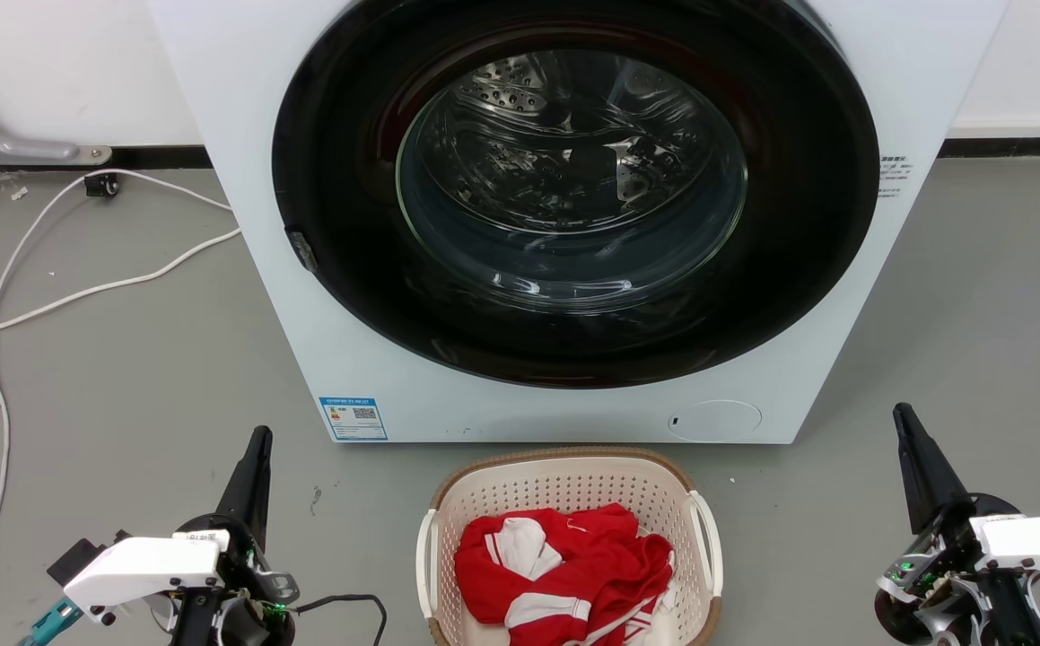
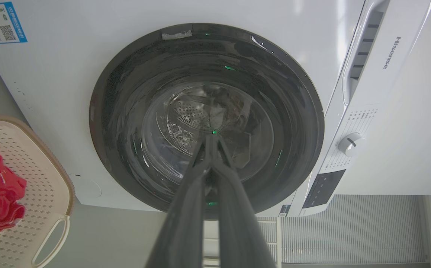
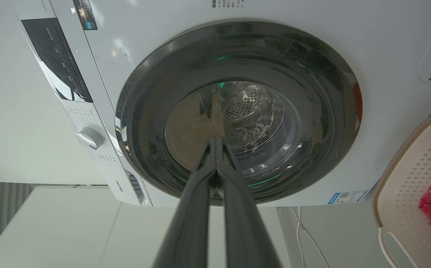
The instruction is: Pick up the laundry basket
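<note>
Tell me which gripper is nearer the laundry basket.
Left, by a little. The left gripper is left of the laundry basket; the right gripper is right of it, slightly farther out. Neither touches it.

Arm hardware, both sides.
Long dark tapered fingers [image 2: 185,223] on left gripper [image 1: 261,438] and right gripper [image 1: 902,414]; white angular wrist covers [image 1: 143,565] with small dark screws [image 1: 106,617]; green indicator lights [image 1: 905,567]; black cable [image 1: 349,599] off left wrist, teal connector [image 1: 48,622] at outer edge.
</note>
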Controlling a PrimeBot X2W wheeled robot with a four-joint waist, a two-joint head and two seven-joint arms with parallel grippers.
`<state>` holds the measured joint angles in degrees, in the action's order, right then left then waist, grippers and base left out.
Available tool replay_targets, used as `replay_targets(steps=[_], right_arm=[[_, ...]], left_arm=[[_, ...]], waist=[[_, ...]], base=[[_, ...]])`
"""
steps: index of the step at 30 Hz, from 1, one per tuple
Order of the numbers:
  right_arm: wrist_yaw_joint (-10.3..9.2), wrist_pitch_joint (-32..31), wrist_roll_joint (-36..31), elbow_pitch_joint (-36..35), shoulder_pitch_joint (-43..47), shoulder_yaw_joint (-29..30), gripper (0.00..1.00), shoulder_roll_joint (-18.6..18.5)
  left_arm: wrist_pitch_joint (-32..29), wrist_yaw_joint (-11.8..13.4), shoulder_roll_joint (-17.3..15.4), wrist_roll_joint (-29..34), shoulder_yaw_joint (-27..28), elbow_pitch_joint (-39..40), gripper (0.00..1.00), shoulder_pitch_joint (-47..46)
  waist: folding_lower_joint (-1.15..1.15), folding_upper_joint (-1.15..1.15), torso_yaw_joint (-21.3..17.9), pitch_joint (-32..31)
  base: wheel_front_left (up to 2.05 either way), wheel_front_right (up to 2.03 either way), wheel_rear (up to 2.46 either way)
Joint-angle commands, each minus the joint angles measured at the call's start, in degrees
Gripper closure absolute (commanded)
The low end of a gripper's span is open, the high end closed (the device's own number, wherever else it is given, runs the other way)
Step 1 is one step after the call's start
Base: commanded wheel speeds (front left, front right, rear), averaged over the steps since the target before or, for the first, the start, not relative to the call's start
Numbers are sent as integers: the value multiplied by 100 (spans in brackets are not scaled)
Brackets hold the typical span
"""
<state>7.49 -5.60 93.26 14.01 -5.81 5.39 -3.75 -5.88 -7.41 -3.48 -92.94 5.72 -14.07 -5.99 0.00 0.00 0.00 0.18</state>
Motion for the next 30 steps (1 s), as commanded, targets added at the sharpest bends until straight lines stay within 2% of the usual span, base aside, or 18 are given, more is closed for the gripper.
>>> replay_targets(steps=[1,10,11,21,25,30], right_arm=[[0,-14,-32,9,-64,16,100,5],[0,-25,-40,10,-65,26,100,15],[0,-3,-14,13,9,13,0,11],[0,255,-219,-127,115,-201,0,25],[0,360,-611,-191,147,-238,0,29],[0,483,-1420,-284,176,-282,0,33]], left_arm=[[-4,-14,-1,30,9,-5,100,-38],[-17,-14,6,37,20,-4,100,-39],[0,0,10,8,4,-19,0,7],[260,0,13,231,-219,93,0,42],[369,-1,13,607,-238,171,0,58],[494,-1,21,1349,-253,312,0,78]], waist=[[0,0,0,0],[0,0,0,0],[0,0,0,0],[0,0,2,-2],[0,0,6,-6],[0,0,11,-9]], base=[[0,0,0],[0,0,0],[0,0,0],[0,0,0],[0,0,0],[0,0,0]])
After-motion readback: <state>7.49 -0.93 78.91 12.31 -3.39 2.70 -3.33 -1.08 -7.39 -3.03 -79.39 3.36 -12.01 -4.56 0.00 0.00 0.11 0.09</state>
